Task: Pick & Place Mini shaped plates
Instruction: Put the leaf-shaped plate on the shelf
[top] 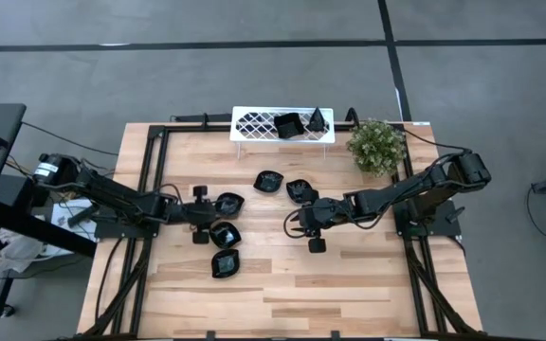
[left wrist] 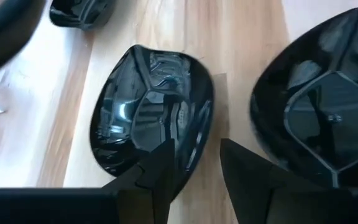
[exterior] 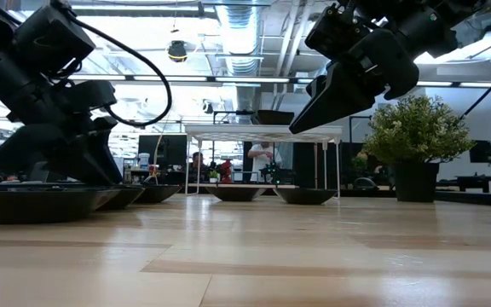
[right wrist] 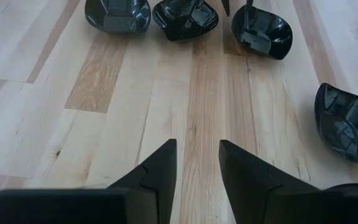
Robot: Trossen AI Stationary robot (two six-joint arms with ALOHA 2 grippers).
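Down at the left side, the left gripper (left wrist: 194, 163) held its jaws parted and empty, low over the worktop (top: 368, 275), one fingertip over the near rim of a glossy black plate (left wrist: 151, 109) and a second plate (left wrist: 325, 99) just beside the other. That arm stretched in level from the left edge. Across from it the right gripper (right wrist: 196, 163) hung above bare wood, jaws likewise apart and holding nothing, its arm reaching in from the right. Five mini shaped plates (top: 227, 234) lay loose mid-worktop, three by the left gripper and two near the right. Two more sat on the white lattice tray (top: 254, 124) at the far edge, beside a small green plant (top: 376, 145). Beyond, grey floor and an open workshop with people far off.
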